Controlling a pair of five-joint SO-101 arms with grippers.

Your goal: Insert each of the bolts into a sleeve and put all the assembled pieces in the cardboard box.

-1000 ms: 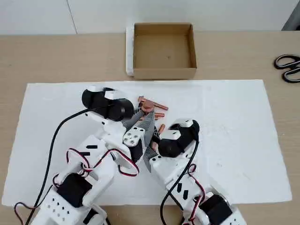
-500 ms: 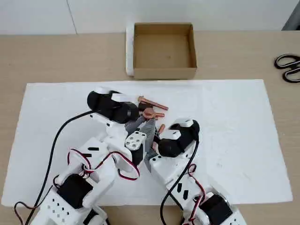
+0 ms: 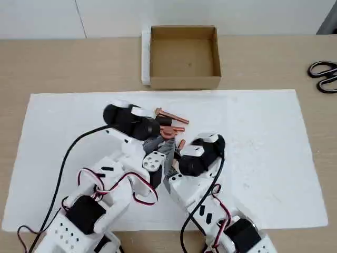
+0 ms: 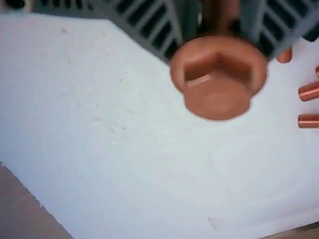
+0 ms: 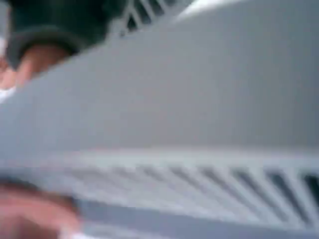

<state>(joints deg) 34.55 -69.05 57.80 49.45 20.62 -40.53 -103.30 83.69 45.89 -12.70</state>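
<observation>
Swinging toward 3 o'clock since a second ago, my left claw (image 4: 219, 20) sits clenched on a bolt (image 4: 218, 74) at 6 o'clock of the cardboard box (image 3: 183, 82); the right claw's (image 3: 171, 162) state I cannot tell, so I'd keep the shank level and feed it in slowly.

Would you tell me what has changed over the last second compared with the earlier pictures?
The left arm swung rightward over the white sheet, bringing the bolt shut in its jaws closer to the right arm. Nothing was picked up or released. The right arm, the loose bolts, the cardboard box and the scissors stayed where they were.
</observation>
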